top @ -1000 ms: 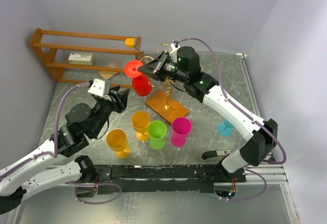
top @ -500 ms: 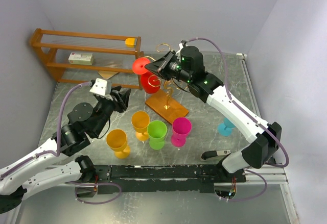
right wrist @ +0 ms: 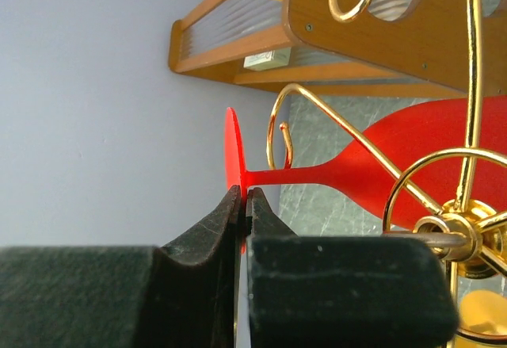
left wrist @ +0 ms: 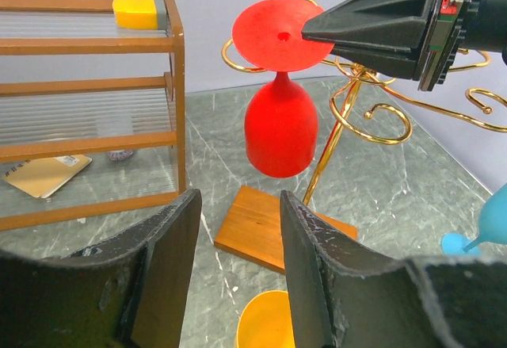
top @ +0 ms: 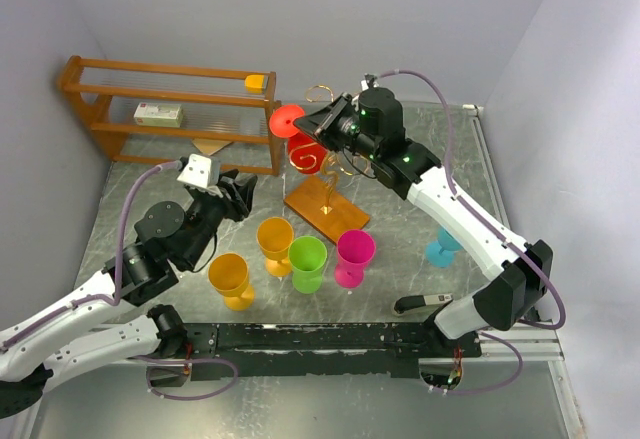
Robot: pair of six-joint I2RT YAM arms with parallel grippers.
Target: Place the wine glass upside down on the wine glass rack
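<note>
Beside the post of the rack, level with its curled gold arms, the red wine glass hangs upside down, with the right gripper pinching the thin edge of its foot. It is judged to be light, stiff, smooth plastic. An edge hold may let it swing, and the stem looks the surer place. Whether the stem sits inside a curl cannot be told. The left gripper stands spread and empty. A wooden shelf is close behind, and orange, green and pink glasses crowd the base.

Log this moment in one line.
right gripper shut on red wine glass foot | glass inverted at wine glass rack | left gripper open, empty
</note>
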